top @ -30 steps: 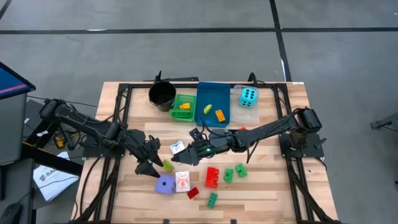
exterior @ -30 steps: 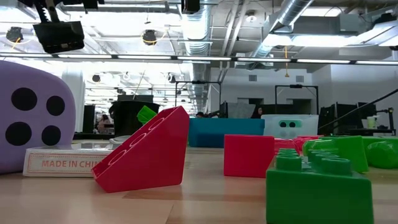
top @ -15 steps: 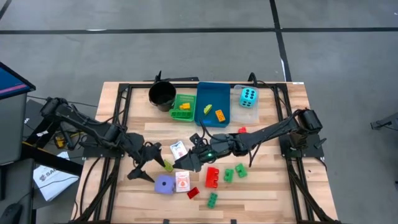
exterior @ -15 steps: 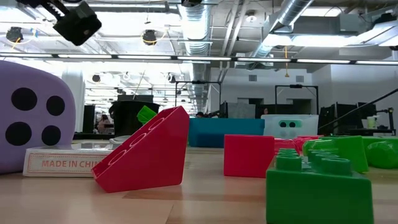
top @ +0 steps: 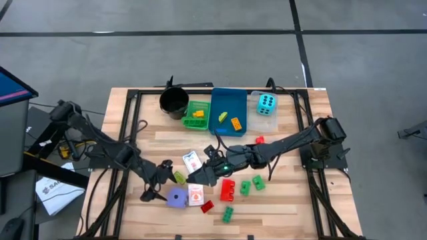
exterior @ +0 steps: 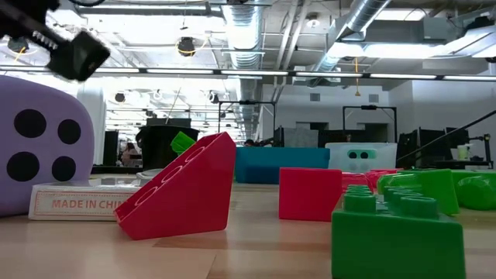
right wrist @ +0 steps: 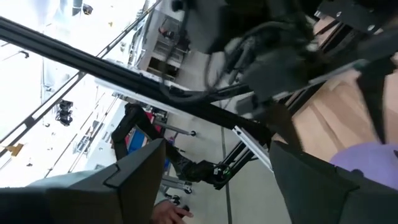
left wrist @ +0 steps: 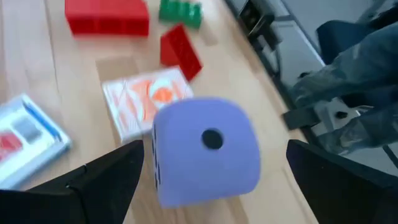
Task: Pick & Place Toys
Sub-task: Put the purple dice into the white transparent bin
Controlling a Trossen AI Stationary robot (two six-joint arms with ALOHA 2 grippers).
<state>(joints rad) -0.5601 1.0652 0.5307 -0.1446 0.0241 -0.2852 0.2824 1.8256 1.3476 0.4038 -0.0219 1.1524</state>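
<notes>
A purple foam die (top: 176, 198) sits on the table near the front edge; it also shows in the left wrist view (left wrist: 205, 149) and the low view (exterior: 43, 147). My left gripper (top: 151, 192) is open just left of it, its fingers (left wrist: 106, 180) still higher than the die. An orange-and-white card pack (top: 195, 194) lies against the die's right side. My right gripper (top: 200, 175) is open and empty, high over the table between a blue-and-white card pack (top: 191, 162) and the orange one. A yellow-green brick (top: 180, 177) lies between the two grippers.
Red bricks (top: 227, 189) and green bricks (top: 251, 184) lie right of the die. At the back stand a black cup (top: 174, 102), a green tray (top: 197, 115), a blue tray (top: 228, 111) and a clear tray holding a cyan die (top: 266, 103).
My left gripper has gone toward the table's near edge and a little left, coming down beside the purple die. My right gripper has gone only slightly toward the near edge. The toys have stayed where they were.
</notes>
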